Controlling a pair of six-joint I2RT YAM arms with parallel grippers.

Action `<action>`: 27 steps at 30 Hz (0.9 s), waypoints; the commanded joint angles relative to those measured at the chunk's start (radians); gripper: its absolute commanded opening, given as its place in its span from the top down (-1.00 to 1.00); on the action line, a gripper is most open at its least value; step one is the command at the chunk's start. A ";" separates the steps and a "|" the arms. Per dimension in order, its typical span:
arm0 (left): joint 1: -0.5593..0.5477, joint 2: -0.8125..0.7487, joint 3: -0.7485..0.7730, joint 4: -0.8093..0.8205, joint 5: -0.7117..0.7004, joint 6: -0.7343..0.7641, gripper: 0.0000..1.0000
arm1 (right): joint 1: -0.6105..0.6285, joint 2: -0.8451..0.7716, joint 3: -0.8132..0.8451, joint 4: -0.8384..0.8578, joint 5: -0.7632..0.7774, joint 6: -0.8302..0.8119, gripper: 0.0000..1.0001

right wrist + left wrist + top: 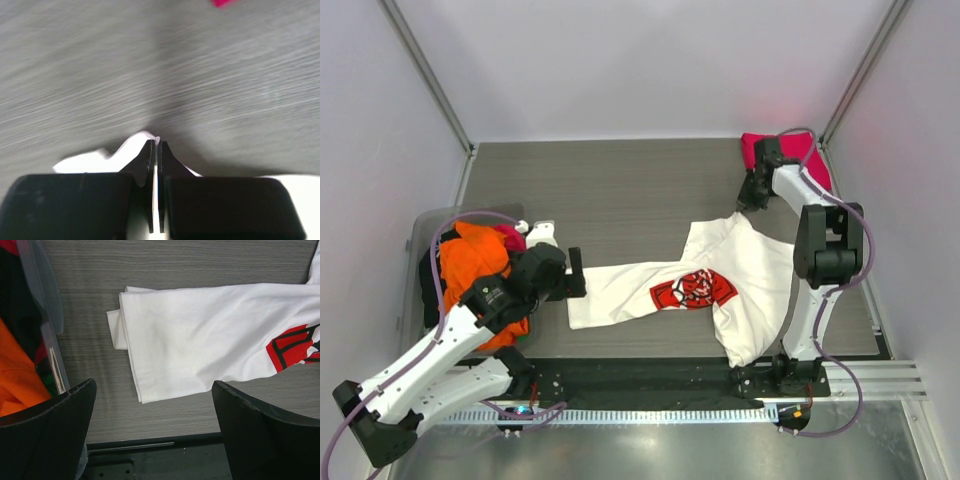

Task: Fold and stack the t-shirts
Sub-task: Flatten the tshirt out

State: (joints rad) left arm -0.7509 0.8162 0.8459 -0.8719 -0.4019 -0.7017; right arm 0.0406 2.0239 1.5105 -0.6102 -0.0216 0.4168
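Note:
A white t-shirt (pixel 750 280) with a red panel (pixel 692 290) lies spread across the middle of the table. My right gripper (pixel 750 203) is shut on that shirt's far corner, and white cloth (pixel 90 162) is pinched between the closed tips (pixel 156 142). My left gripper (pixel 575 273) hovers open at the shirt's left end. In the left wrist view the folded white hem (pixel 200 340) lies just beyond the wide-apart fingers (pixel 154 385), untouched. A pink-red t-shirt (pixel 817 170) sits at the back right corner. An orange t-shirt (pixel 475 265) and a dark one (pixel 427 280) lie at the left.
A clear plastic bin (pixel 420 225) at the left holds the orange and dark cloth; its wall (pixel 47 290) shows beside my left fingers. A black strip and metal rail (pixel 650 385) run along the near table edge. Frame posts stand at both back corners.

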 commanded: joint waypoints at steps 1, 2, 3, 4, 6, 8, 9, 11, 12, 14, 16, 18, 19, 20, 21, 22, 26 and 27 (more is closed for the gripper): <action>0.005 -0.015 0.001 0.025 -0.040 -0.002 -0.95 | 0.054 -0.230 0.186 -0.069 -0.055 -0.029 0.98; 0.005 -0.017 0.001 0.024 -0.046 -0.002 -0.95 | 0.062 -0.264 0.220 -0.118 -0.052 -0.039 0.98; 0.004 -0.014 0.001 0.024 -0.049 -0.004 -0.94 | 0.068 -0.343 0.279 -0.141 -0.054 -0.039 0.97; 0.005 -0.015 0.001 0.022 -0.052 -0.005 -0.93 | 0.070 -0.385 0.293 -0.155 -0.054 -0.036 0.98; 0.004 -0.012 0.004 0.019 -0.063 -0.010 -0.93 | 0.070 -0.530 0.294 -0.177 -0.051 -0.029 0.97; 0.004 -0.015 0.008 0.007 -0.077 -0.018 -0.91 | 0.070 -0.638 0.255 -0.183 -0.048 -0.027 0.98; 0.004 -0.018 0.010 0.005 -0.083 -0.022 -0.91 | 0.070 -0.689 0.185 -0.183 -0.037 -0.033 0.98; 0.004 -0.038 0.005 -0.002 -0.100 -0.042 -0.89 | 0.070 -0.858 0.076 -0.163 -0.015 -0.038 0.98; 0.005 -0.048 -0.001 -0.001 -0.110 -0.054 -0.89 | 0.071 -0.907 -0.050 -0.157 0.009 -0.038 0.97; 0.005 -0.072 -0.028 0.023 -0.118 -0.091 -0.89 | 0.071 -1.016 -0.180 -0.155 0.050 -0.024 0.98; 0.005 -0.075 -0.054 0.069 -0.109 -0.111 -0.89 | 0.068 -1.076 -0.346 -0.167 0.055 0.011 0.97; 0.007 -0.049 -0.061 0.097 -0.092 -0.131 -0.89 | 0.068 -1.108 -0.465 -0.165 0.034 0.034 0.98; 0.005 -0.034 -0.054 0.121 -0.086 -0.131 -0.89 | 0.070 -1.120 -0.495 -0.160 -0.016 0.059 0.97; 0.007 0.009 -0.051 0.135 -0.078 -0.131 -0.89 | 0.068 -1.139 -0.513 -0.157 -0.018 0.065 0.97; 0.005 0.030 -0.047 0.146 -0.075 -0.127 -0.89 | 0.070 -1.145 -0.529 -0.155 -0.021 0.071 0.98; 0.005 0.053 -0.038 0.171 -0.068 -0.124 -0.89 | 0.070 -1.150 -0.526 -0.155 -0.026 0.073 0.98; 0.007 0.188 -0.021 0.261 -0.048 -0.107 -0.87 | 0.070 -1.151 -0.469 -0.181 -0.031 0.079 0.98; 0.008 0.245 -0.019 0.287 -0.037 -0.102 -0.86 | 0.068 -1.148 -0.443 -0.186 -0.035 0.082 0.98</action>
State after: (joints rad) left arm -0.7494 0.9874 0.7963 -0.7166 -0.4541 -0.8043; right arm 0.1135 0.9253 0.9611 -0.8288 -0.0296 0.4751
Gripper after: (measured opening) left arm 0.933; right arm 0.037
